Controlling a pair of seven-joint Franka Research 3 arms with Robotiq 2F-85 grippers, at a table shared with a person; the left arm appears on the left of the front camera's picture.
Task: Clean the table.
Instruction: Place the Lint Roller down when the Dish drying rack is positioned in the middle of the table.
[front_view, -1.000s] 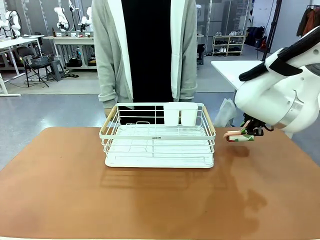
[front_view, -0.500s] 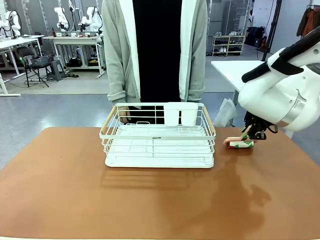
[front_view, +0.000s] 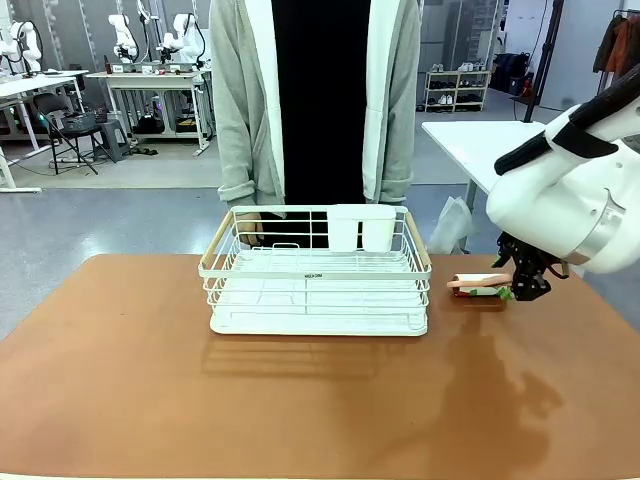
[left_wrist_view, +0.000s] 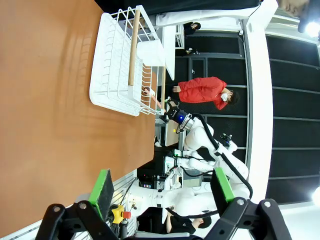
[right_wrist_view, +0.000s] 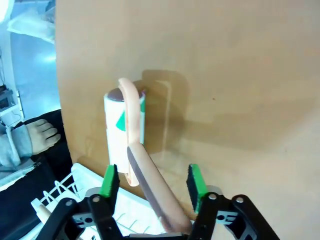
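Behind the reddish-brown tabletop (front_view: 150, 380) lies a workshop floor with white tables, shelving and other equipment. A person in a grey cardigan over a black top (front_view: 318, 100) stands at the far edge, directly behind a white wire rack (front_view: 316, 272) that sits on the tabletop near its far middle. The rack has wooden side handles and a white cup-like insert at its back right corner.

Just to the right of the rack a lint roller (front_view: 478, 287) lies on the tabletop, with a white and green roll and a pinkish handle. In the right wrist view the roll (right_wrist_view: 124, 130) rests flat on the brown surface while the handle runs back between the green pads.

The right arm comes in from the right side, and the right hand (front_view: 524, 283) sits low at the roller's handle end. Its fingers (right_wrist_view: 109, 181) stand apart on either side of the handle without pinching it.

The left hand (left_wrist_view: 164, 187) hovers high off to the side, its green-padded fingers spread wide with nothing between them.
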